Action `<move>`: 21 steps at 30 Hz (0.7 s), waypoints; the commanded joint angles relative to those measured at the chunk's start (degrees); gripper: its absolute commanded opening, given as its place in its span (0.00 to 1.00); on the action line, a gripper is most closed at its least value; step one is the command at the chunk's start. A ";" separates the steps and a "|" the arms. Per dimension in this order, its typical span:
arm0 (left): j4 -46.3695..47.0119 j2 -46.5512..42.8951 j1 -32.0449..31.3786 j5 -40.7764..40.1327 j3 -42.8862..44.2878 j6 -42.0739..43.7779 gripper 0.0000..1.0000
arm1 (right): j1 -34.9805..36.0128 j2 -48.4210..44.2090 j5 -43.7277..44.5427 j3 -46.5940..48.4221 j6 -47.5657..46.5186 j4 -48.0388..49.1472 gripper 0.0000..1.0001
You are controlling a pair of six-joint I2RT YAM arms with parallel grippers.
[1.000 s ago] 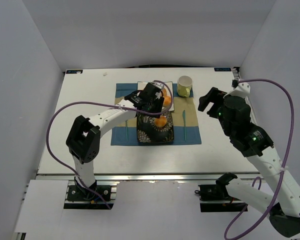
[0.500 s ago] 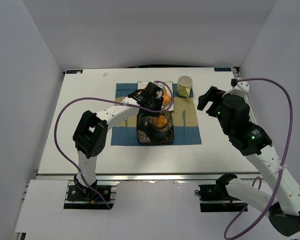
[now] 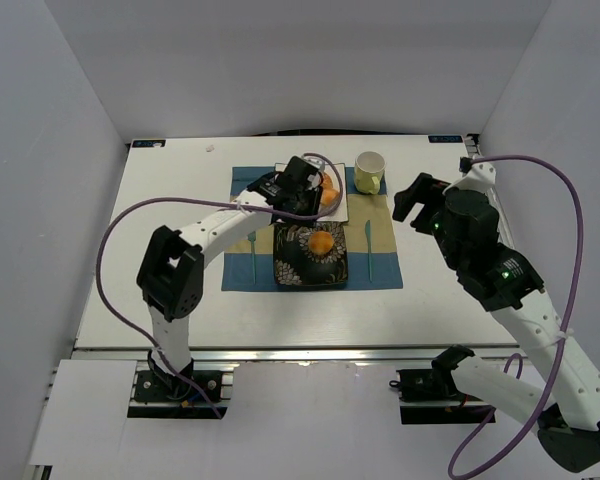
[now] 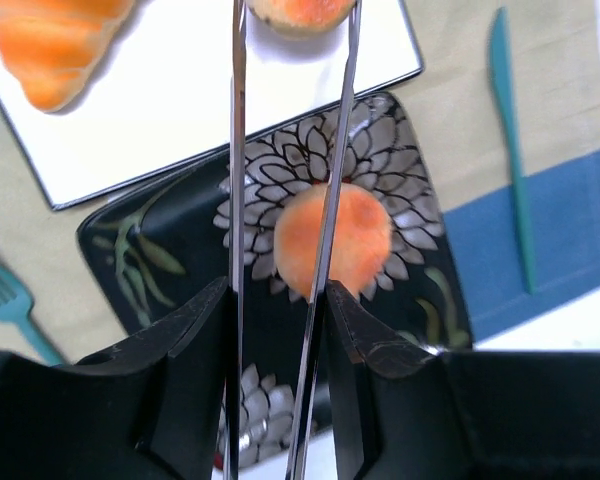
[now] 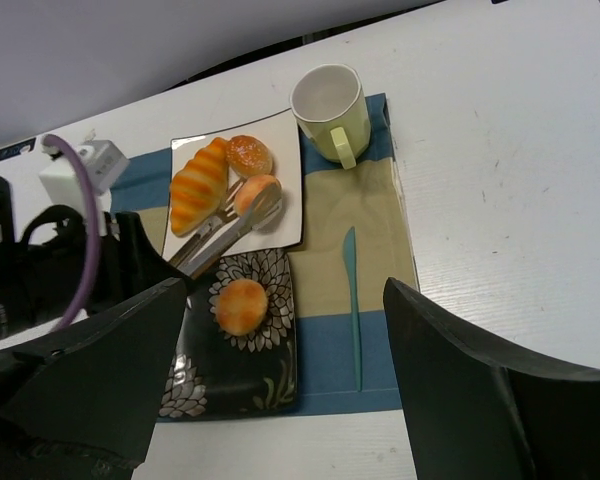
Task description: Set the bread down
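One bun [image 4: 352, 238] lies on the black flowered plate [image 4: 130, 270]; it also shows in the top view [image 3: 321, 242] and the right wrist view [image 5: 242, 305]. The second bun [image 5: 257, 193] lies on the white plate [image 5: 285, 215] beside the croissant [image 5: 198, 185] and the brown roll [image 5: 250, 155]. My left gripper [image 4: 278, 290] is shut on metal tongs [image 4: 236, 150]. The tong blades are apart and reach to either side of the second bun [image 4: 300, 10]. My right gripper [image 5: 285, 300] is open and empty, held high to the right of the mat [image 3: 417, 200].
A yellow cup [image 5: 328, 105] stands right of the white plate. A teal knife [image 5: 352, 300] lies on the mat right of the black plate. A teal fork [image 4: 10, 305] lies left of it. Grey walls close in the table on three sides.
My left gripper has shifted only slightly toward the white plate, so the bun on the black plate now shows in full. The right arm has hardly moved.
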 commanded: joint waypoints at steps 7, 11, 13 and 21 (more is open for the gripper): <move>-0.09 -21.76 -0.83 -3.42 -9.77 -6.73 0.41 | -0.16 -4.99 -3.01 -5.31 1.92 1.82 0.86; 0.70 -28.18 -2.41 -5.09 -17.34 -9.29 0.41 | -0.08 -6.49 -3.98 -8.04 2.62 0.86 0.86; 0.44 -31.24 -3.64 -5.88 -20.16 -10.69 0.41 | -0.16 -7.28 -4.07 -8.92 2.71 0.59 0.86; 1.50 -39.26 -8.56 -8.16 -32.12 -14.91 0.41 | -0.08 -8.77 -3.72 -10.06 2.62 -0.73 0.86</move>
